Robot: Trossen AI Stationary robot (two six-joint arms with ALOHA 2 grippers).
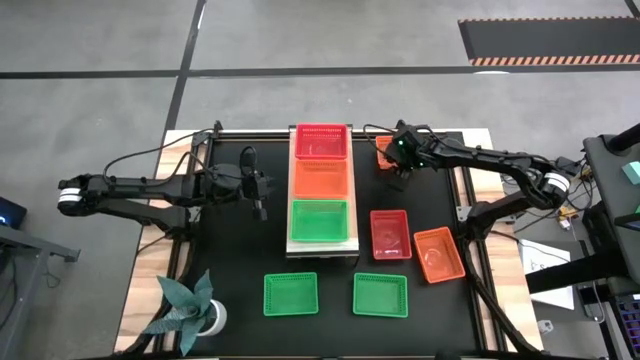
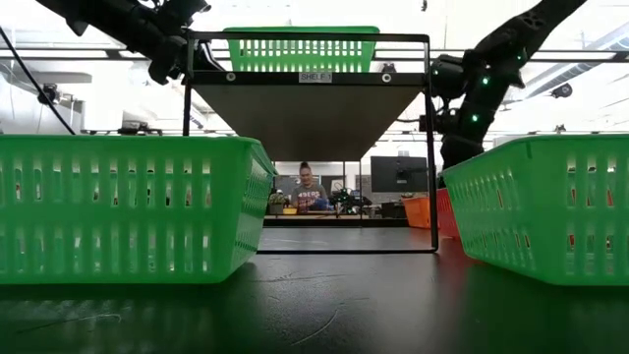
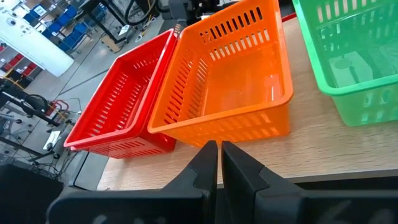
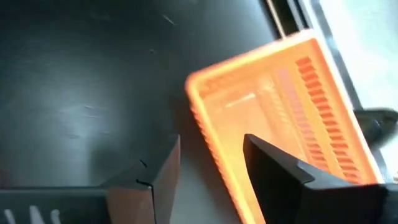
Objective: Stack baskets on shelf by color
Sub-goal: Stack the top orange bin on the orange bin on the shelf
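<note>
The light-wood shelf carries a crimson basket, an orange basket and a green basket in a row. My left gripper is shut and hovers just left of the shelf, level with the orange basket; its fingertips point at that basket's wall. My right gripper is open over another orange basket at the table's far right. In the right wrist view one finger is outside this basket's long rim and the other finger is over its inside. My right gripper comes down from above with its open fingers astride the long rim of the orange basket, which rests flat on the black table. I cannot tell whether either finger touches it.
On the black table right of the shelf lie a crimson basket and an orange basket. Two green baskets sit near the front edge. A potted plant stands at the near left corner. A person sits far behind.
</note>
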